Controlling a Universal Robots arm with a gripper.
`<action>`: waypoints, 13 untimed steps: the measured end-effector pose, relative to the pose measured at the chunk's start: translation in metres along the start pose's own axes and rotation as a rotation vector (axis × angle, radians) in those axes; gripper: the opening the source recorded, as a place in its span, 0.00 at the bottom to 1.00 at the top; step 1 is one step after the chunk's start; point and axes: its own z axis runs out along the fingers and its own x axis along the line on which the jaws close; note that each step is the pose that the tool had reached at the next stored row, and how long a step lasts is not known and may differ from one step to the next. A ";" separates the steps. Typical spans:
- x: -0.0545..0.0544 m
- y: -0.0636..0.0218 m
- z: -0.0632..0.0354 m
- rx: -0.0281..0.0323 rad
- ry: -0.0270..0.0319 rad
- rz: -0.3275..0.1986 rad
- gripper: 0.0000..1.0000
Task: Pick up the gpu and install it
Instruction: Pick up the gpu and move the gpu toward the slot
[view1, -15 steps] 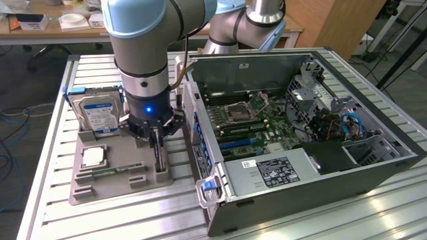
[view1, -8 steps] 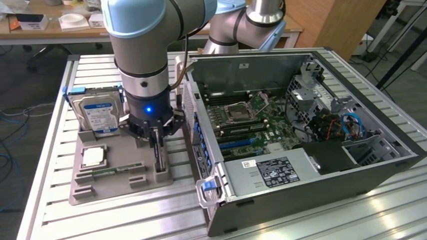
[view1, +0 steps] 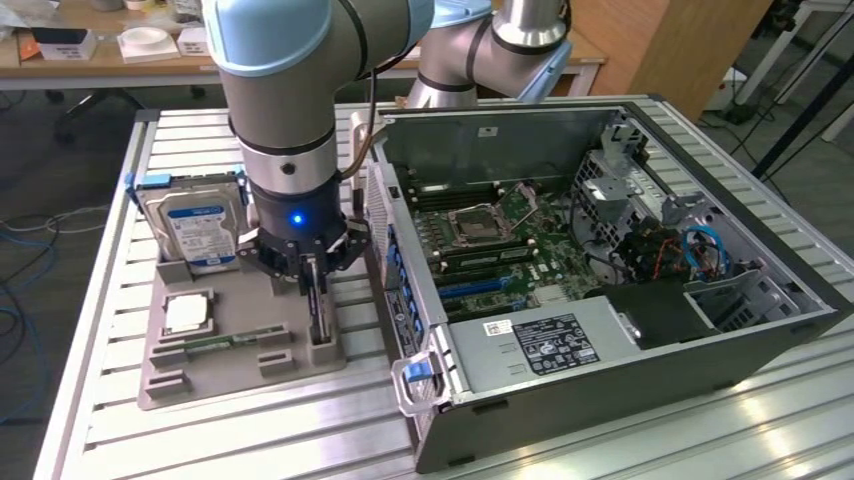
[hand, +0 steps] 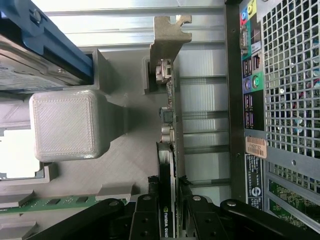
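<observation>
Hand (hand: 169, 186) clamps gpu (hand: 166, 155) standing upright in grey tray (view1: 234, 352) beside computer case (view1: 641, 400).

Hard drive (view1: 198, 232), processor chip (view1: 187, 313) on grey tray (view1: 247, 350) beside open case (view1: 587, 340)

Bright, even overhead light filled the exterior view. The slatted metal table (view1: 774, 410) gave off pale glare toward the exterior view's right, and a blue indicator lamp (view1: 296, 218) glowed on the arm's wrist. The open computer case (view1: 641, 370) held dimmer, softly shadowed depths. In the wrist view the table's slats burned nearly white, a grey printed block (hand: 67, 125) cast a soft shadow beside itself, and the gpu (hand: 166, 160) lay dark within the black gripper (hand: 169, 195).
</observation>
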 end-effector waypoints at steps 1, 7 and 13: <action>0.000 0.0000 -0.0004 0.0002 0.0002 0.000 0.26; 0.000 0.0002 -0.0039 0.0002 0.0002 0.000 0.26; 0.000 0.0003 -0.0076 0.0003 0.0003 0.000 0.26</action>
